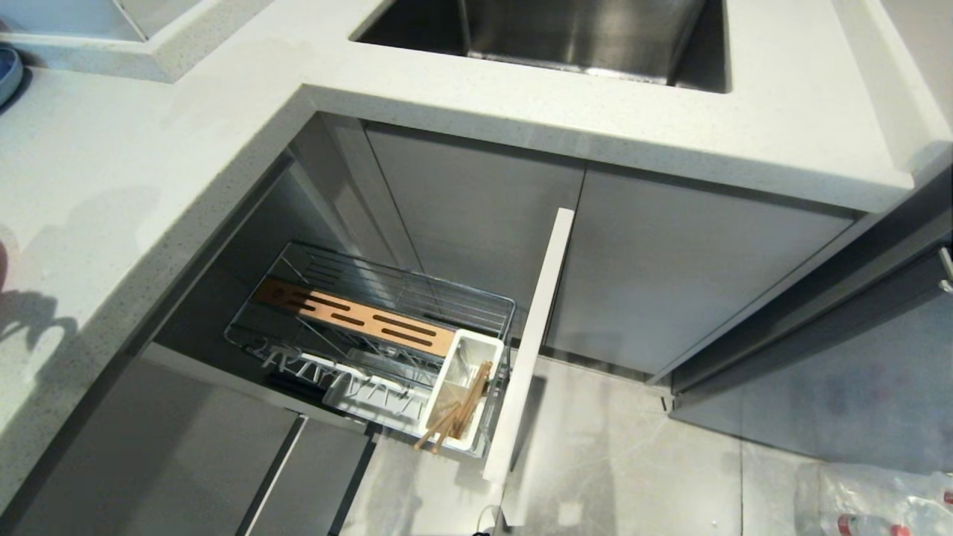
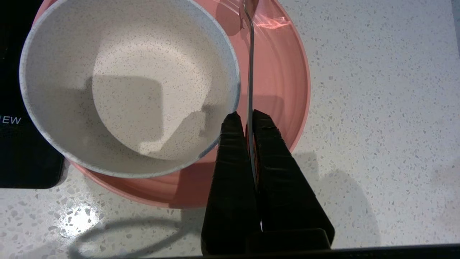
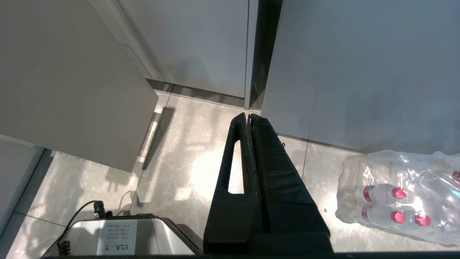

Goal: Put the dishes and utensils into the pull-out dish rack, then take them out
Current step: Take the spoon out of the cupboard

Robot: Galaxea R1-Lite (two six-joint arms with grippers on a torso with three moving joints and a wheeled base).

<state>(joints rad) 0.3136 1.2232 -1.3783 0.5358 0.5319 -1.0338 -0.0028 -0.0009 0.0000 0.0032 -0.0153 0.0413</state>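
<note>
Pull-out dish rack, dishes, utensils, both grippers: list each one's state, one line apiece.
Chrome wire pull-out dish rack: pulled out, no dishes in it.
Light wooden chopsticks: standing tilted in the white plastic caddy.
Slim grey metal spoon: gripped by its handle.
Speckled white round bowl: on the plate, empty.
Pale-pink flat plate: on the speckled countertop.
Left gripper: shut on the spoon.
Right gripper: shut, empty, above the floor.

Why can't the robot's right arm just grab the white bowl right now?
Probably it can't. The right gripper hangs shut down by the floor, near a pack of water bottles. The white bowl sits up on the counter, on the pink plate.
</note>
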